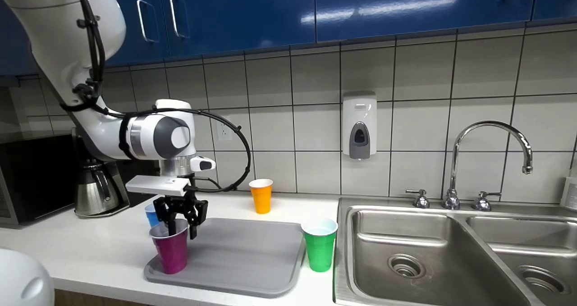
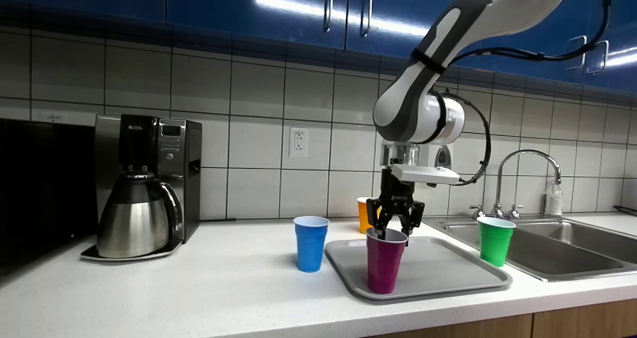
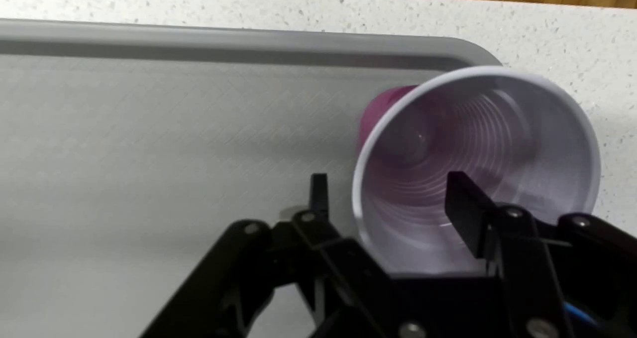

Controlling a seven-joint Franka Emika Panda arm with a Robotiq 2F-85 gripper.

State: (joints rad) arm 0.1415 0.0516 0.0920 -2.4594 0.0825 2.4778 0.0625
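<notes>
Wrist view: parted fingers (image 3: 465,211) straddle the rim of the purple cup (image 3: 477,149), gripping nothing! The tray (image 3: 149,144) presumably steadies it near the front edge of the counter (image 3: 547,29).

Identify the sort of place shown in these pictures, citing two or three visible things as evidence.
Most likely a kitchen, perhaps a shared one: there is a double-basin metal sink, a coffee maker on the counter, and a wall-mounted soap dispenser.
</notes>
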